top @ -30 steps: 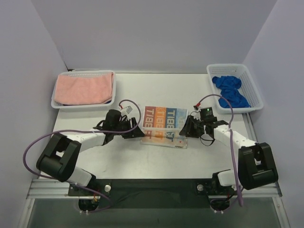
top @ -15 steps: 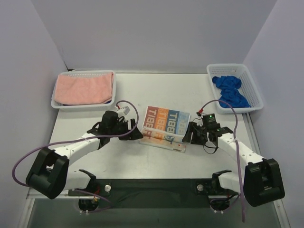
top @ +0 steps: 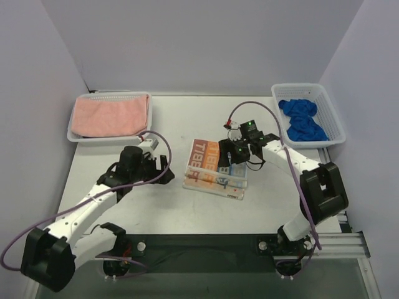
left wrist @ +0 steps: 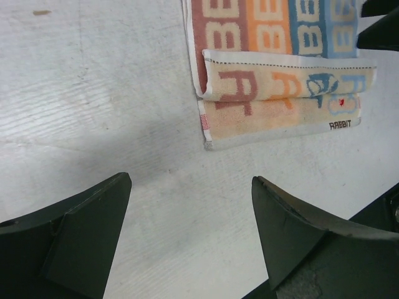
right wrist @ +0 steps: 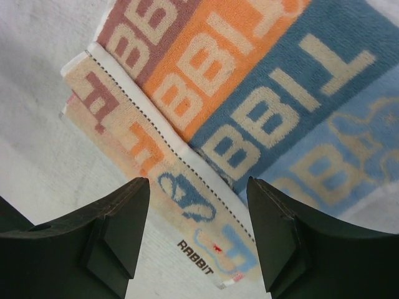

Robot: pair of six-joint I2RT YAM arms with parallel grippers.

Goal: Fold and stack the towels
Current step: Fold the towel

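Top view: the folded multicoloured towel (top: 215,169) lies mid-surface (top: 187,118). A pink towel (top: 111,115) fills the left basket (top: 70,134), and a blue towel (top: 303,120) lies in the right basket (top: 337,118).
Left wrist: the left tool (left wrist: 191,180) gapes wide and empty, short of the towel's "RABBIT" label (left wrist: 344,124).
Right wrist: the right tool (right wrist: 198,182) is spread and empty above the same lettering.

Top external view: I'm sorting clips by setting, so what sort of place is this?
Probably a robotics lab cell: plain walls box in a white table, two arms are bolted to its near edge, and white mesh baskets hold towels.
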